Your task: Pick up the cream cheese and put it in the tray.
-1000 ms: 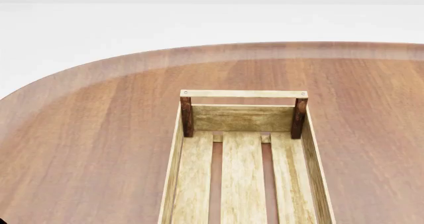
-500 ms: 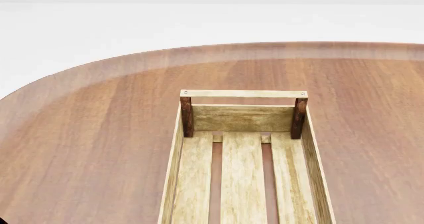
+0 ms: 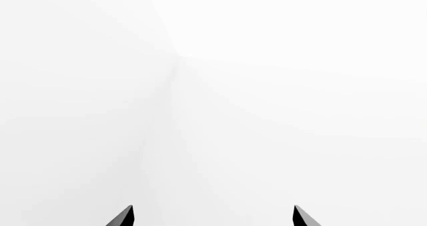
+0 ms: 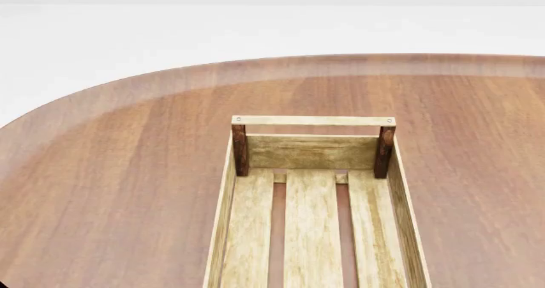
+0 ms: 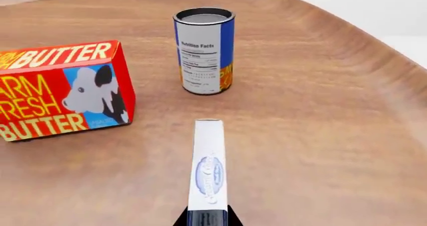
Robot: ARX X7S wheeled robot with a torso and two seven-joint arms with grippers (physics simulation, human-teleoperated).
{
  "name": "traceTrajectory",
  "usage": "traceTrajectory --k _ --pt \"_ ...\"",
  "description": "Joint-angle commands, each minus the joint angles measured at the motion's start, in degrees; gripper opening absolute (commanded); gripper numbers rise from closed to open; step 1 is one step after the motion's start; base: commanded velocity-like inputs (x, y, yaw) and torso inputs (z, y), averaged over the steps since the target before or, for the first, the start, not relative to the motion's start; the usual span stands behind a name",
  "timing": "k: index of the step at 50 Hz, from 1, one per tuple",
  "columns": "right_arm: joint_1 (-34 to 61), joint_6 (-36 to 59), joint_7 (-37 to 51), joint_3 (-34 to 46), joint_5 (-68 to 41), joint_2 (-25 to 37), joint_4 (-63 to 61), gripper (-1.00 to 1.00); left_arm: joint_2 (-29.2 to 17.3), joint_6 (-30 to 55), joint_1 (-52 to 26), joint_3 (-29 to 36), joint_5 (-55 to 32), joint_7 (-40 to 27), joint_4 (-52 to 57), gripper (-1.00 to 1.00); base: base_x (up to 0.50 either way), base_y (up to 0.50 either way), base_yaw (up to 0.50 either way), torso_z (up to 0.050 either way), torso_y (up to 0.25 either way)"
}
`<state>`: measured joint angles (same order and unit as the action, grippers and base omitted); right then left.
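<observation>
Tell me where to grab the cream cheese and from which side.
Take the cream cheese across its two long sides, near the end closest to the right pincer, coming in along its length. It is narrow there, and the butter box and can stand farther off, leaving this end free.

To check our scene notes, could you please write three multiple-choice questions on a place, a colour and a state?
1. Where does the can stand?
A on the table
B on the butter box
C on the floor
2. What is the butter box's main colour?
A green
B red
C black
3. How is the left gripper?
A shut on the can
B shut on the butter box
C open, empty

Answers:
1 A: the can stands upright on the table.
2 B: the butter box is mostly red.
3 C: the left gripper has its tips wide apart with nothing between.
</observation>
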<state>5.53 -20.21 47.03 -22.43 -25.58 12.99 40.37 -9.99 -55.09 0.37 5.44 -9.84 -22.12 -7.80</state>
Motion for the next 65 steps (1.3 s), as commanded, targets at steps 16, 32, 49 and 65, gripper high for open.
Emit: traceTrajectory --k 16,32,49,65 --pt "-8.9 3.79 3.48 2.98 2.95 -1.27 -24.14 -1.0 -0.28 0.02 0.09 -0.35 -0.47 -0.32 0.38 1.0 0.0 0.0 0.0 0.0 0.001" --pt "-11.62 7.97 5.72 5.22 5.25 0.48 -37.6 -1.0 -0.3 0.12 -0.14 -0.33 -0.76 -0.29 0.06 1.0 0.0 0.0 0.0 0.0 0.0" --pt "-9.96 15.76 9.36 6.71 8.41 4.16 -46.23 -1.0 -0.45 0.34 -0.28 -0.52 -1.24 -0.42 0.05 1.0 0.0 0.0 0.0 0.0 0.001" --pt "-9.32 21.2 10.25 8.05 10.26 7.26 -52.22 -1.0 -0.44 0.5 -0.33 -0.62 -1.01 -0.58 0.13 1.0 0.0 0.0 0.0 0.0 0.0"
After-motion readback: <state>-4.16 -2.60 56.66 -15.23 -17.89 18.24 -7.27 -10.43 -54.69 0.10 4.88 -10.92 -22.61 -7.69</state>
